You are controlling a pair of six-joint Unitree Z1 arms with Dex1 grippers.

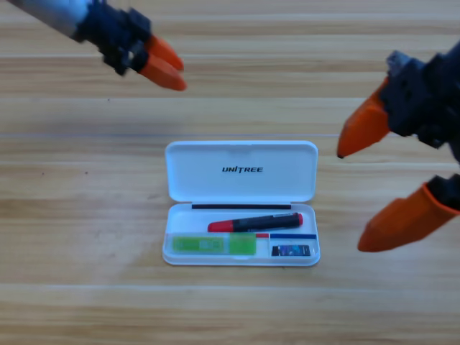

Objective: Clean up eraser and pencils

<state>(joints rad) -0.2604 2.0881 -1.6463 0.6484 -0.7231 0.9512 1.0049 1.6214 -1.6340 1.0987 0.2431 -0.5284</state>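
Robot lab: 2 arms over wooden table (72,215).

Left tool (169,68) pinched, right tool (359,201) agape.

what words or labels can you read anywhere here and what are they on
"UNITREE": black print on the inside of the open lid of the white case.
Eraser in the case: it has a light patch, too small to read.
Green item and black pen with red cap: no readable text.
Left gripper and right gripper: no markings visible.
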